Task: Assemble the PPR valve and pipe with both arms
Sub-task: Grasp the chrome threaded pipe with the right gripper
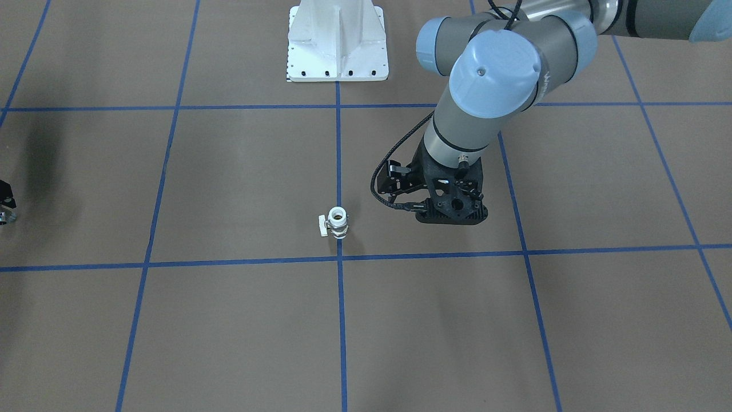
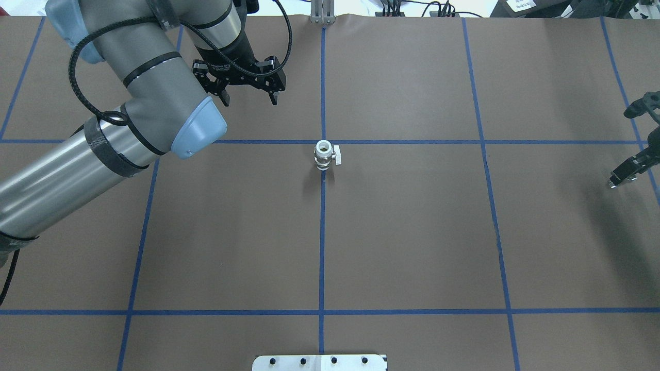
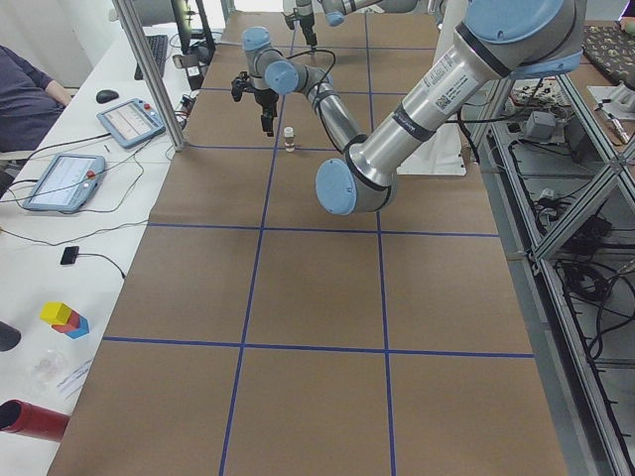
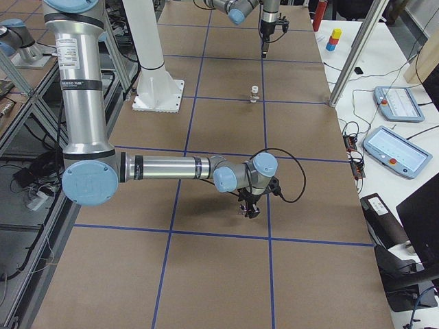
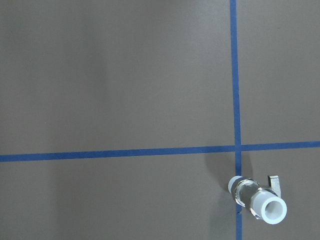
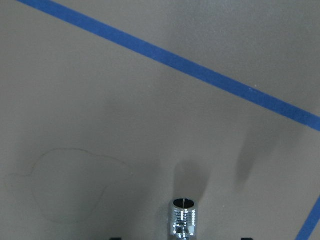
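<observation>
The white PPR valve (image 1: 338, 222) stands upright at the table's middle on a blue tape line, open collar up and its small handle to one side; it also shows in the overhead view (image 2: 325, 154) and the left wrist view (image 5: 257, 200). My left gripper (image 2: 249, 99) is open and empty. It hovers beyond and to the left of the valve, apart from it. My right gripper (image 2: 620, 176) is at the table's far right edge, closing on the silver pipe (image 6: 184, 217). The pipe sticks out past the fingertips above the table. It shows small at the front-facing view's left edge (image 1: 3, 216).
The white bolted pedestal (image 1: 337, 46) stands at the robot's side of the table. Blue tape lines grid the brown table cover. In the exterior left view, an operators' desk with tablets (image 3: 60, 180), a metal frame post (image 3: 149, 69) and a seated person (image 3: 30, 89) border the table.
</observation>
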Tool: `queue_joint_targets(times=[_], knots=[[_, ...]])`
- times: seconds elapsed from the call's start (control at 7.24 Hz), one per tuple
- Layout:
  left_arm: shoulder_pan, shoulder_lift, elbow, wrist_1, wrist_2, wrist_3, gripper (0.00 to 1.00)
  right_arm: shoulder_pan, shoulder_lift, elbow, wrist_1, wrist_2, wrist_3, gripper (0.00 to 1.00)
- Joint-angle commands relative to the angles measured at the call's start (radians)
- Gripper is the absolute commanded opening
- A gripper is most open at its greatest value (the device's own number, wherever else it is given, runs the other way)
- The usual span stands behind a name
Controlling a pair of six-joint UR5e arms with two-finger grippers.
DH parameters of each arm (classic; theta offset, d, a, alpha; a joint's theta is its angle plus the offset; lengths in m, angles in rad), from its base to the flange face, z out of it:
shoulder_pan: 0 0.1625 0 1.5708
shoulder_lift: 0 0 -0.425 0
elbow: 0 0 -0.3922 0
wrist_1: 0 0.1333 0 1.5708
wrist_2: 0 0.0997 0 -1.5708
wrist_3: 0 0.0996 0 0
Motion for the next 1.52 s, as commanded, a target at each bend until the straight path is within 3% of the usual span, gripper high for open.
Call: queue_joint_targets(times=[0.0,0.41,0.83,1.1,1.38], knots=[[0.0,0.001,-0.001,0.001,0.0,0.0,1.0,-0.001,0.005,-0.006,0.0,0.005,0.001,0.64],[0.002,0.0,0.006,0.0,0.0,0.0,1.0,-0.001,0.012,-0.007,-0.006,0.009,0.001,0.58],[0.002,0.001,0.006,0.0,0.0,0.0,1.0,-0.001,0.006,-0.007,-0.009,0.008,-0.001,0.57],[0.003,0.0,0.006,0.0,0.0,0.0,1.0,-0.001,0.005,-0.007,-0.013,0.009,0.001,0.46],[0.003,0.0,0.006,0.0,0.0,0.0,1.0,0.001,-0.001,-0.006,-0.013,0.009,0.002,0.43]])
